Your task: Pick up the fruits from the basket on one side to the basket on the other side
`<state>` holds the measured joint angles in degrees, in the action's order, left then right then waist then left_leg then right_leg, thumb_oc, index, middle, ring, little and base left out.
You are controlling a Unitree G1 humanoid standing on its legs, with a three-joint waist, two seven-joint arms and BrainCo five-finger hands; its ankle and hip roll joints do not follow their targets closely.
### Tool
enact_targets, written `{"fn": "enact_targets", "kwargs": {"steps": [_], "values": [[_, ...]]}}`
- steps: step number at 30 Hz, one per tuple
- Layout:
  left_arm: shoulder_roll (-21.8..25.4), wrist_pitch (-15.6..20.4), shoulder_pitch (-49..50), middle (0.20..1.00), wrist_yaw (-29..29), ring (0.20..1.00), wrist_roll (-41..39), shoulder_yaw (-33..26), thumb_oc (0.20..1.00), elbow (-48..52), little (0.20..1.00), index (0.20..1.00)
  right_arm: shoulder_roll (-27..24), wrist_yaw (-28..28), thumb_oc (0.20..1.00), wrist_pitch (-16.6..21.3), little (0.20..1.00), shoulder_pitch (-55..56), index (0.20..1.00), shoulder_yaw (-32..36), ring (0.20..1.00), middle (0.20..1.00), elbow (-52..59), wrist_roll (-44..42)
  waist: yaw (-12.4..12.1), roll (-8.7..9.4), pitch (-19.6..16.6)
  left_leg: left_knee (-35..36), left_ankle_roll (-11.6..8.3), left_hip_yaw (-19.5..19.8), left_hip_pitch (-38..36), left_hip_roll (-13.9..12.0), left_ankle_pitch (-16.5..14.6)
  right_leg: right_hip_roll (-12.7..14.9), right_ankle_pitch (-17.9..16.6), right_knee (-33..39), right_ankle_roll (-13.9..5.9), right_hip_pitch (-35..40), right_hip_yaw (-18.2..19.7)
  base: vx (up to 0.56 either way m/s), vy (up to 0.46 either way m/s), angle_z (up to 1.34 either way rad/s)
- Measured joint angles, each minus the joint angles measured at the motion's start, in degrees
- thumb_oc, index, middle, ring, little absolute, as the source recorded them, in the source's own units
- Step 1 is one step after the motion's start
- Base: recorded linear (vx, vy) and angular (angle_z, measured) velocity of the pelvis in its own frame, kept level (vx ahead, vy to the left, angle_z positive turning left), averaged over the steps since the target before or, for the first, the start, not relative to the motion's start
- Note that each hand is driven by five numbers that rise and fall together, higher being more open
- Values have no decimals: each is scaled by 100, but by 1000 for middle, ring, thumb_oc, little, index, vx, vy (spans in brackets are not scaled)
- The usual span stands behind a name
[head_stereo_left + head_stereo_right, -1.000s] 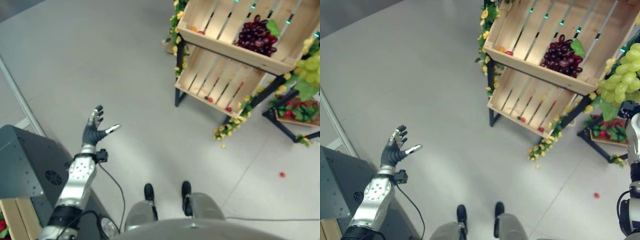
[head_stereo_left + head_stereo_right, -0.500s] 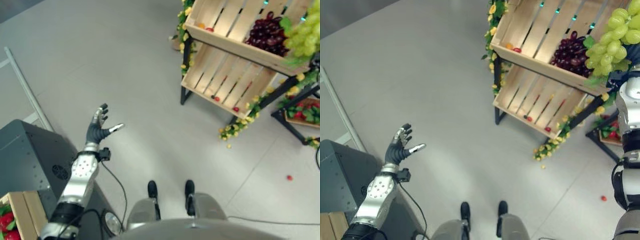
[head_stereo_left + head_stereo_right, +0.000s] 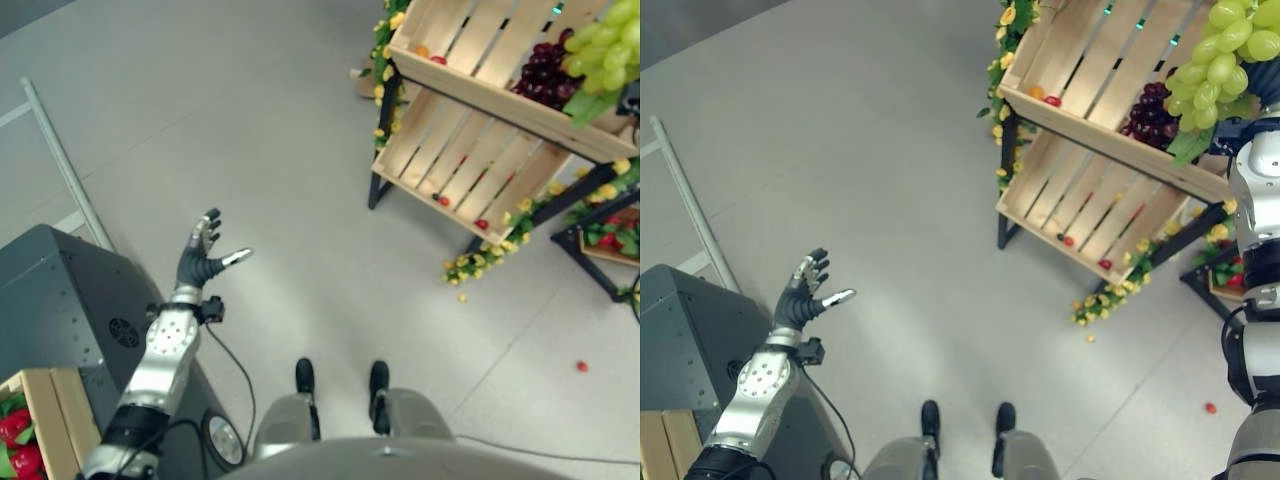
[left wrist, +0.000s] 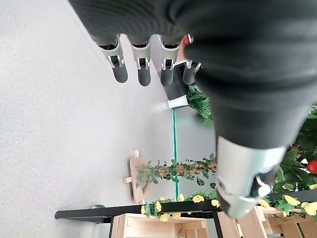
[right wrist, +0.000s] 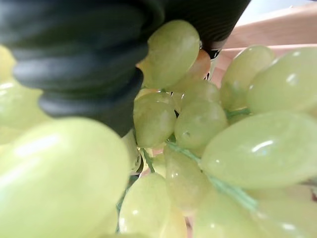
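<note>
The floor (image 3: 280, 150) was pale grey and bare ahead of me, with a two-tier stand of slatted wooden crates at the far right. The upper crate (image 3: 1090, 60) held a bunch of dark purple grapes (image 3: 1150, 105) against its front wall and a couple of small red and orange fruits (image 3: 1045, 98) in its near corner. The lower crate (image 3: 1080, 205) had only a few small red fruits (image 3: 1068, 240) along its front edge. Yellow flowers (image 3: 1110, 295) trailed down the stand's legs, and one small red fruit (image 3: 1210, 407) lay loose on the floor well apart from it.

My right hand (image 5: 94, 64) was raised beside the upper crate with the bunch of green grapes (image 3: 1215, 60) in it; in its wrist view the grapes crowded against the dark cover, but I could not tell how the fingers were set around them.

My left hand (image 3: 205, 258) hung over the floor at my lower left, fingers spread and holding nothing. Beside that arm sat a dark grey box (image 3: 50, 310) and, at the corner, another wooden crate (image 3: 35, 410) with red fruit (image 3: 15, 440) in it.
</note>
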<state>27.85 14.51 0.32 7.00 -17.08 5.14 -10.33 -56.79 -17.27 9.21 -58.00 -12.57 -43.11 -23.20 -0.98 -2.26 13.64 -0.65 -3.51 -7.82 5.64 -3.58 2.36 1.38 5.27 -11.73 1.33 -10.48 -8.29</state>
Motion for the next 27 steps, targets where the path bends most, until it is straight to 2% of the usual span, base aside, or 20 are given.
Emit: {"fn": "enact_targets", "kwargs": {"steps": [11,18,20,25,27], "values": [[254,3,-15,1000,-7,1000,-7,41,1000,48,1000,1000,-11,-136,200,-57,200,-203,200,-15,200,200,-444,-30,-12,-2,26,-4,-2,41,299,-2,43,-5,5,-35,-13,-279,-74,15,-38,3],[263,5,-20,1000,-8,1000,-10,44,1000,191,1000,1000,-43,-195,200,-62,200,-203,200,72,200,200,-564,-74,-13,-70,64,-57,-65,329,516,-18,84,-4,96,-26,28,-323,-360,52,-115,22],[267,14,-24,1000,-24,1000,-10,79,1000,255,1000,1000,-68,-205,200,-57,200,-204,200,82,200,200,-572,-75,-146,-72,64,-63,-90,365,551,-16,100,18,265,-257,64,-416,-450,37,-72,15],[343,50,-7,1000,-23,1000,-75,93,1000,260,1000,1000,-184,-206,200,-42,200,-358,200,93,200,200,-674,-91,-206,-72,65,-73,-160,501,741,6,150,113,498,-678,136,-728,-545,38,-102,18],[363,51,21,1000,-22,1000,-125,94,1000,294,1000,1000,-227,-214,200,-39,200,-384,200,90,200,200,-694,-127,-300,-72,64,-75,-183,509,792,-12,169,116,556,-822,158,-838,-565,13,-52,1]]}}
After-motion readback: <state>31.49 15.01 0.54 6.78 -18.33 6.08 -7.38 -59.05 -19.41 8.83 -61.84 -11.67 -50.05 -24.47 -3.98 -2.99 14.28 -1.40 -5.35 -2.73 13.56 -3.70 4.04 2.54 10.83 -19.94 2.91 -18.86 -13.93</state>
